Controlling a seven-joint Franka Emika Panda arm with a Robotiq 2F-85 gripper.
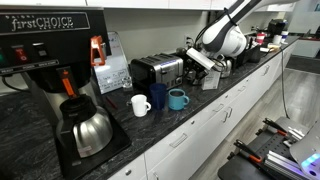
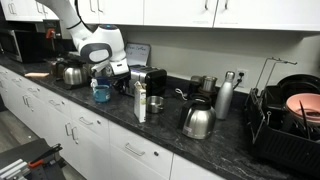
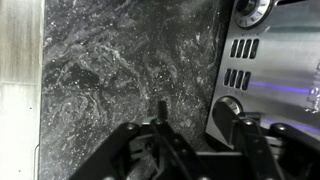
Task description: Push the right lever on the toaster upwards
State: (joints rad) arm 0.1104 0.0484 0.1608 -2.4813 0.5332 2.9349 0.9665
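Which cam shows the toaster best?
An exterior view: the toaster is whole and unobstructed, with the gripper beside it. The wrist view shows only its vented chrome side. In an exterior view the gripper hides little of it.

Over dark counter (image 3: 120,70), tool (image 3: 192,132) fingers spread; chrome toaster (image 3: 275,60) at right edge.

Under my pincer (image 3: 195,145) the dark counter (image 3: 110,70) lies bare, with room to drop. The toaster (image 1: 157,70) stands just to the right, a chrome wall. On its near side a white mug (image 1: 140,104), a dark mug (image 1: 158,96) and a blue mug (image 1: 178,98) stand close together, blocking that way in
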